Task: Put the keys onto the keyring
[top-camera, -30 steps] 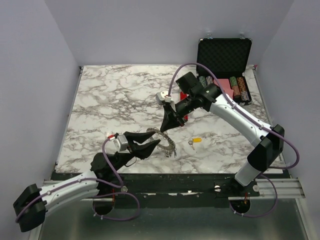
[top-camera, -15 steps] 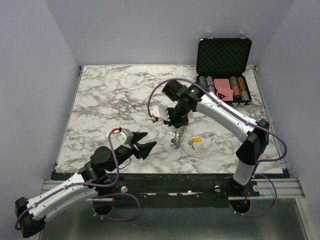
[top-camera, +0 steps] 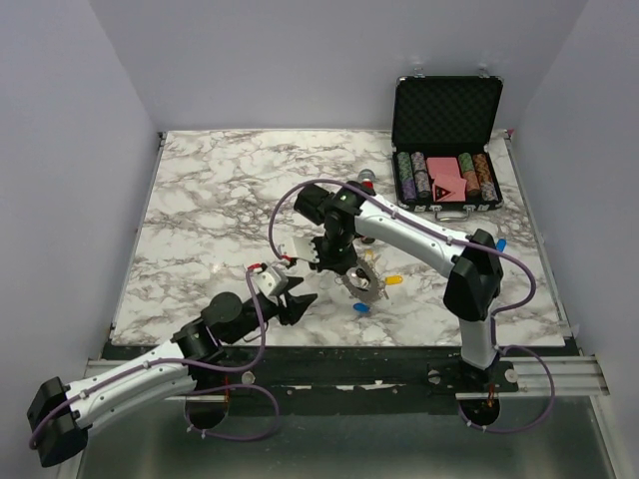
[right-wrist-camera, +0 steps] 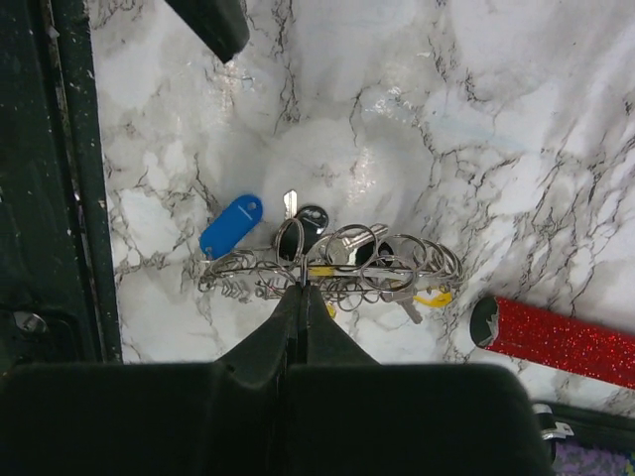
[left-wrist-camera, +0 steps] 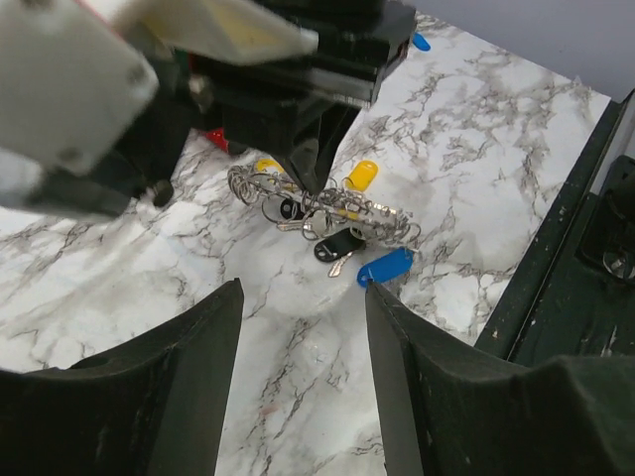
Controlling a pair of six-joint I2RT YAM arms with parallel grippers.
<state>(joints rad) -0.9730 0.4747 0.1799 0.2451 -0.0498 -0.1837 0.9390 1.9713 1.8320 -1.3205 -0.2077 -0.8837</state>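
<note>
Table (top-camera: 220, 200): a white and grey marble top that carries everything here.
Right arm (top-camera: 419, 235): it stands up from the near right corner and bends at the elbow. Then it reaches left over the middle of the table, with its wrist tipped down.
Left arm (top-camera: 150, 374): it lies low from the near left corner and points at the middle of the near edge.
Case (top-camera: 446, 110): black with its lid up, at the far right corner. Rows of striped chips (top-camera: 409, 172) sit inside.
Left gripper (left-wrist-camera: 303, 288): its 2 fingers are spread apart with only bare table between them. It points at the keyring (left-wrist-camera: 317, 203), close by but not touching.
Right gripper (right-wrist-camera: 298, 293): its 2 fingers are pressed tight together, and the tip pinches the keyring's wire rim.
Red cylinder (right-wrist-camera: 556, 337): sparkly and lying on its side, just past the keyring on the far side, behind the right gripper.
Keyring place: by the middle of the near edge, under the right gripper's tip. I cannot tell if it rests on the table.
Keys (left-wrist-camera: 340, 243): a black-headed one hangs among the small loops. A blue key (left-wrist-camera: 385, 266) touches the ring on the near side, and a yellow key (left-wrist-camera: 359, 176) is on the far side. 1 more blue one (top-camera: 499, 242) lies near the right edge.
</note>
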